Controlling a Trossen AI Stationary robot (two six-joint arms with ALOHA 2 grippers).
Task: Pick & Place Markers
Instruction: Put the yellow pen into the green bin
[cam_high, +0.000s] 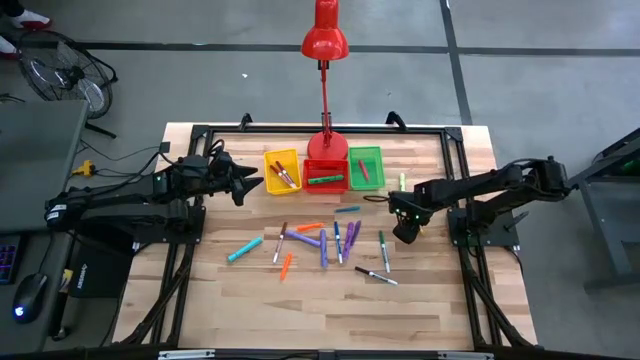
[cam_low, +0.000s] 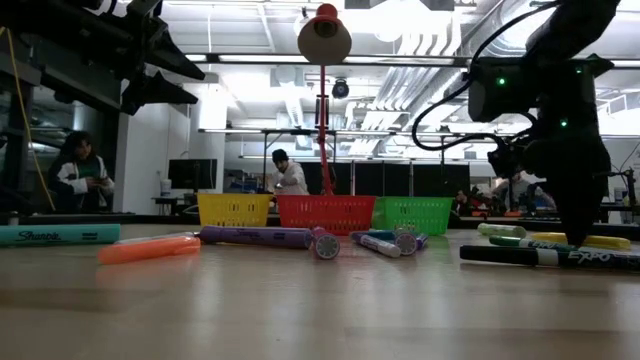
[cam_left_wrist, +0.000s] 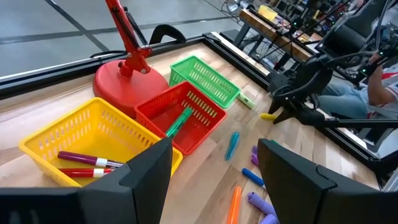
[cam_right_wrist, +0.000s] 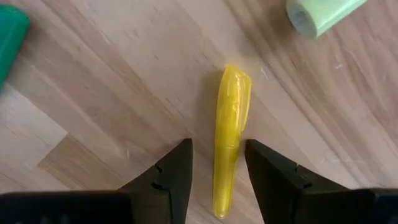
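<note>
Right gripper (cam_high: 405, 232) hangs low over the right side of the table (cam_high: 420, 300) in the overhead view, at the edge of the loose spread of markers (cam_high: 330, 240) that lies toward the middle from it. A pale green marker (cam_high: 402, 181) sits farther back, near the green bin (cam_high: 365, 167). The left gripper (cam_high: 243, 183) waits beside the yellow bin (cam_high: 282, 170), which already holds a couple of markers.

From table height, the right gripper (cam_low: 575, 215) comes down almost to the wood, with a yellow marker (cam_low: 565, 240) lying right at its tip and a black one (cam_low: 545, 256) nearer the camera. The bins stand in a row far behind.

The left wrist camera shows its own fingers (cam_left_wrist: 146, 171) spread apart and empty, poised near the yellow bin (cam_left_wrist: 56, 140) and the red bin (cam_left_wrist: 205, 121), which has a green marker (cam_left_wrist: 177, 122) leaning in it.

The right wrist camera tells most: the two dark fingers (cam_right_wrist: 171, 171) are parted, and the yellow marker (cam_right_wrist: 229, 134) runs straight between them, its tail end inside the gap, nothing pinched yet. The green marker's end (cam_right_wrist: 323, 15) lies beyond, off to one side.

I'd say this is the reaching step of a pick: the fingers are lined up along the pen. Next would be a slight settle downward and a squeeze across the barrel, then a lift toward the bins. Closing too near the end could let the pen tip.
</note>
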